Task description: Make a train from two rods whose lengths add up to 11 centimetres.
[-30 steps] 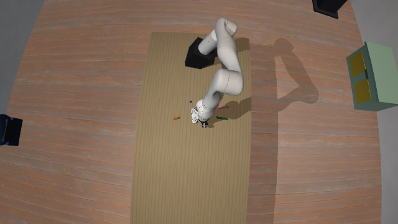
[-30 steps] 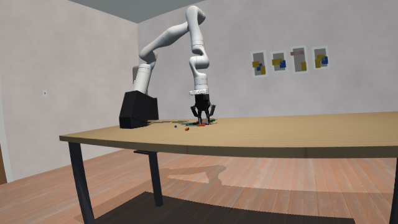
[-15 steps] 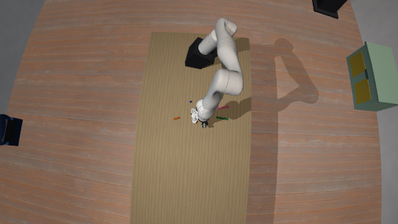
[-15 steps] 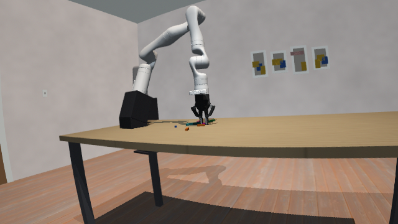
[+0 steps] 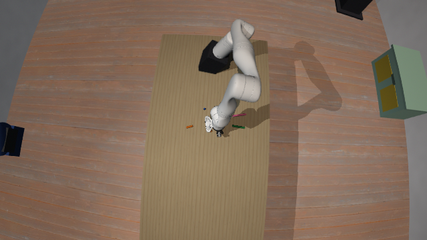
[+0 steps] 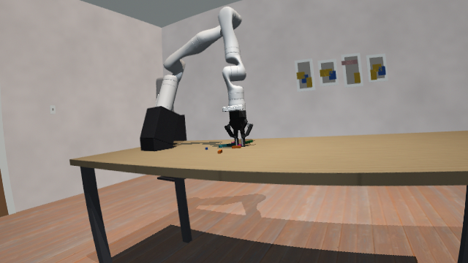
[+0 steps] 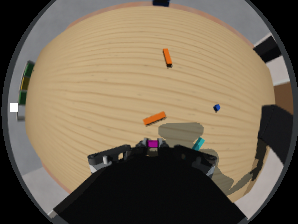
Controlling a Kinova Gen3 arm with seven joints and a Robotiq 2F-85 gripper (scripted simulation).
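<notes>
End effector [image 5: 219, 135] [image 6: 240, 143] [image 7: 152, 143] clamped on a magenta rod [image 6: 240, 145] [image 7: 153, 144], an orange rod [image 6: 236, 147] [image 7: 154, 118] and turquoise rod [image 6: 222, 145] [image 7: 199, 144] nearby.

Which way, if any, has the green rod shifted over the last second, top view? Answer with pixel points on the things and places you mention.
No, no visible shift: the green rod [image 5: 238, 127] [image 6: 248, 141] lies at the same spot and angle just right of the gripper.
</notes>
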